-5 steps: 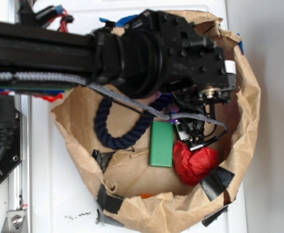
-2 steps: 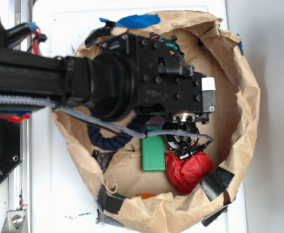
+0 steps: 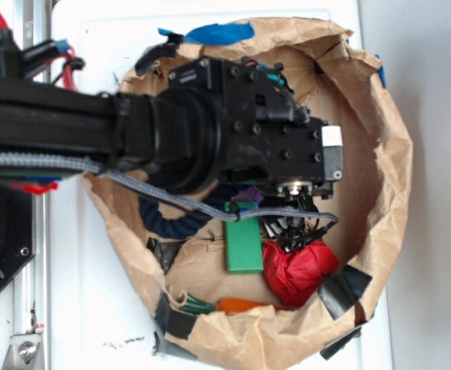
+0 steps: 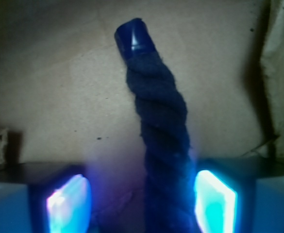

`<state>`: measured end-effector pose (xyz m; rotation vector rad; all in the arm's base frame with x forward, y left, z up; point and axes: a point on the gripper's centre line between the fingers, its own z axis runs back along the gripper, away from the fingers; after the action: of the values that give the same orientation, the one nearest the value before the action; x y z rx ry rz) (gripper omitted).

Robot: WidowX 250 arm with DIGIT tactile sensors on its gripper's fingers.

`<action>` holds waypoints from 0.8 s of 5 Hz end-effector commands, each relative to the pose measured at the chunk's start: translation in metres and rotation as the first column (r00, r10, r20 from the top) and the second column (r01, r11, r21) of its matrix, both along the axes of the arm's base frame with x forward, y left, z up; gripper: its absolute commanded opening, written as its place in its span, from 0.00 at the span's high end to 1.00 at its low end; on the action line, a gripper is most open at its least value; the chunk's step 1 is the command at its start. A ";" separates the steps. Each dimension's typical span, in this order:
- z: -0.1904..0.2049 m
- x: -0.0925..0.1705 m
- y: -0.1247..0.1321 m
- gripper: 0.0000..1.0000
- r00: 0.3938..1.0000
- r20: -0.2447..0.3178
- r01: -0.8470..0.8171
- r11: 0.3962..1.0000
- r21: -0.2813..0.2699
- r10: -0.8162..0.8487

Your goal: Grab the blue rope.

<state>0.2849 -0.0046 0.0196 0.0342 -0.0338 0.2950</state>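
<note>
Brown crinkly paper [image 3: 379, 154] is rolled down into a big bowl shape on a white table [image 3: 94, 308], so the toys stay inside and cannot roll away. Black tape [image 3: 341, 289] holds the torn rim together.

Part of the bowl is hidden by the big black robot arm [image 3: 210, 139], which reaches in from the left. Under it peeks the blue rope [image 3: 171, 222], thick, dark and twisted, with a curve showing beside a flat green block [image 3: 244, 247]. A soft red cloth ball [image 3: 298, 270] sits just right of the block.

From the wrist camera, the rope runs straight up the middle, fuzzy and bumpy, ending in a smooth bright blue cap. The gripper [image 4: 142, 201] has its two glowing pads spread apart, one on each side of the rope. The right pad looks closest. It seems lined up to squeeze, but it is not squeezing yet.
</note>
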 end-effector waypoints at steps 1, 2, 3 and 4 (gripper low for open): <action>-0.003 -0.017 -0.014 1.00 0.998 -0.021 0.057 0.998 -0.009 -0.057; -0.007 -0.029 -0.022 1.00 0.997 -0.029 0.068 0.998 -0.001 -0.068; -0.009 -0.038 -0.036 1.00 0.996 -0.031 0.078 0.997 0.018 -0.078; 0.001 -0.036 -0.042 1.00 0.988 -0.034 0.150 0.988 0.036 -0.149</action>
<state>0.2487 -0.0391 0.0180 0.0799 0.0085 0.1795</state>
